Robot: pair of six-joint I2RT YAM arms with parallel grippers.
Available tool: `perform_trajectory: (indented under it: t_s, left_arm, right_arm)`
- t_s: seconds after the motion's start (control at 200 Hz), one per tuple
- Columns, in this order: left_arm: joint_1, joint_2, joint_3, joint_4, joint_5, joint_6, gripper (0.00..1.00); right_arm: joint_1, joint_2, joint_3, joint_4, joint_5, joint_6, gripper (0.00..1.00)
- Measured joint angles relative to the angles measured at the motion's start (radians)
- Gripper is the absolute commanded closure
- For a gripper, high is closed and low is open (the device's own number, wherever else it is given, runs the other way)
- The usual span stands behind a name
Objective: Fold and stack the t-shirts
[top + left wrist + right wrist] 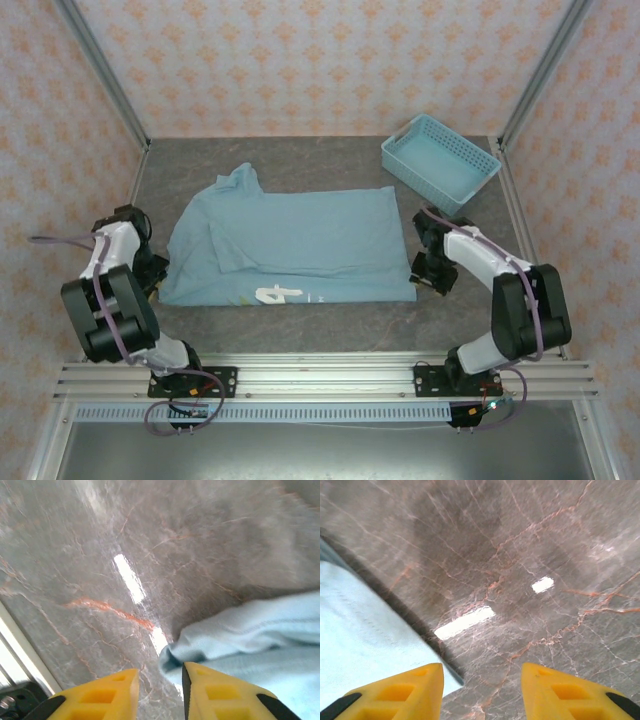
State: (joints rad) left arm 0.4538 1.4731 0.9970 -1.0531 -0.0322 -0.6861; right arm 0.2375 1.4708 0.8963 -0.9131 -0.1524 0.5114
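Observation:
A light blue t-shirt [290, 243] lies partly folded on the dark marble table [330, 165], with white lettering [278, 294] showing at its near edge. My left gripper [152, 272] sits at the shirt's near left corner. Its yellow fingers [220, 692] stand open, and a rolled edge of the shirt [240, 635] lies just ahead of the right finger. My right gripper [428, 272] is at the shirt's near right corner, partly open over bare table, with the shirt's corner [365, 640] beside its left finger [405, 692].
A light blue perforated plastic basket [440, 160] stands at the back right. Metal frame posts [105, 75] rise at both back corners, and a rail [320, 380] runs along the near edge.

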Motion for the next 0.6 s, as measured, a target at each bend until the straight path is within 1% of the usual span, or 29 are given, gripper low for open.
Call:
perform_trajectory:
  t_s: [0.055, 0.115, 0.135, 0.155, 0.19, 0.305, 0.38, 0.475, 0.6]
  left_arm:
    - [-0.045, -0.047, 0.009, -0.007, -0.010, 0.000, 0.68]
    - [-0.100, -0.079, 0.011, -0.006, 0.005, -0.003, 0.67]
    - [-0.124, -0.087, 0.011, -0.004, 0.013, -0.005, 0.64]
    - [-0.147, -0.095, 0.009, 0.002, 0.031, -0.014, 0.62]
    - [-0.195, -0.107, 0.000, 0.025, 0.075, -0.034, 0.61]
    - [-0.341, -0.122, -0.068, 0.149, 0.225, -0.131, 0.60]
    - [-0.413, -0.109, -0.106, 0.212, 0.291, -0.198, 0.61]
    - [-0.454, -0.065, -0.111, 0.266, 0.332, -0.254, 0.62]
    - [-0.455, 0.004, -0.110, 0.309, 0.339, -0.283, 0.63]
  right_arm:
    - [0.007, -0.024, 0.011, 0.001, 0.000, 0.000, 0.54]
    - [0.026, -0.044, 0.029, 0.004, -0.005, -0.001, 0.51]
    - [0.033, -0.048, 0.034, 0.007, -0.009, -0.002, 0.50]
    - [0.043, -0.049, 0.039, 0.013, -0.016, -0.002, 0.49]
    - [0.060, -0.051, 0.043, 0.029, -0.031, -0.005, 0.48]
    - [0.124, -0.051, 0.045, 0.116, -0.131, -0.004, 0.41]
    - [0.158, -0.050, 0.045, 0.196, -0.220, 0.004, 0.40]
    - [0.198, -0.042, 0.046, 0.292, -0.311, 0.015, 0.39]
    - [0.229, -0.021, 0.047, 0.360, -0.377, 0.033, 0.39]
